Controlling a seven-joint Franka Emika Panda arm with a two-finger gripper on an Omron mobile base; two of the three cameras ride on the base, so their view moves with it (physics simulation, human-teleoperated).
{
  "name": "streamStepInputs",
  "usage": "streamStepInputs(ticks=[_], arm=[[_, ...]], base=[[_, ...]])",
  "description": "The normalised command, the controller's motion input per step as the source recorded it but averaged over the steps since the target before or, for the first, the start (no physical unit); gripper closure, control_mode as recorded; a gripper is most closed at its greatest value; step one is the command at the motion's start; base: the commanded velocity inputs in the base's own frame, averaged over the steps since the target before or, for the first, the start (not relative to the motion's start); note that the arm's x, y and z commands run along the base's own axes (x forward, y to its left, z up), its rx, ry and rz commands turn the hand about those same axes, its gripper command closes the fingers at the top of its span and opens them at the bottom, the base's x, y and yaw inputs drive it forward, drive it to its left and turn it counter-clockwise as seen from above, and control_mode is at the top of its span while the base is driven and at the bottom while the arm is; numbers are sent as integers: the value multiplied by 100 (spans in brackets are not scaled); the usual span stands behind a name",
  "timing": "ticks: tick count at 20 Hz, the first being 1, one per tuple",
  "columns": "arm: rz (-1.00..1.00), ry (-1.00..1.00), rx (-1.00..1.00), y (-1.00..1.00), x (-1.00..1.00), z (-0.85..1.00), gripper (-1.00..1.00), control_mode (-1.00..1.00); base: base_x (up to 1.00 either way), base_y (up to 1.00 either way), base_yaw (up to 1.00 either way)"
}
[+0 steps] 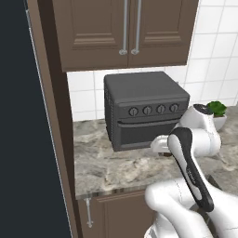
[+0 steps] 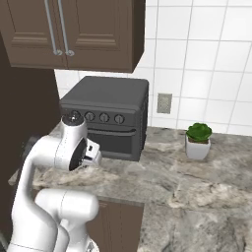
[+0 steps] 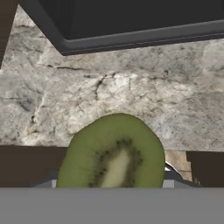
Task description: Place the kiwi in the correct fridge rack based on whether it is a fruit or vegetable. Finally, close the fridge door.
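1. Far left of the left base view: tall dark fridge door (image 1: 23, 139), beside a brown side panel.
2. Centre: dark toaster oven (image 1: 144, 109) on the marble counter (image 1: 107, 167), under brown wall cabinets (image 1: 125, 28).
3. Just in front of the oven, above the counter: pincer (image 2: 93, 155), closed on the kiwi (image 3: 114, 153), cut face with pale core and dark seeds towards the hand camera.
4. Right: small potted plant (image 2: 198, 140) on the counter, against white tiles.
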Motion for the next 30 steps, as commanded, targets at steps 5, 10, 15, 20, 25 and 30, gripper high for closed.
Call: streamStepInputs(ticks=[5,10,15,20,25,30], arm=[[0,0,0,-20,-37,88,100,-100],[-2,0,-4,0,-54,68,100,-100],[0,0,-9,5,-35,29,100,-100],[0,0,-2,0,-9,2,100,100],[0,0,0,0,0,0,100,100],[0,0,0,0,0,0,100,100]], base=[[0,0,0],[0,0,0],[0,0,0],[-50,1,4],[-100,14,16],[-84,55,26]])
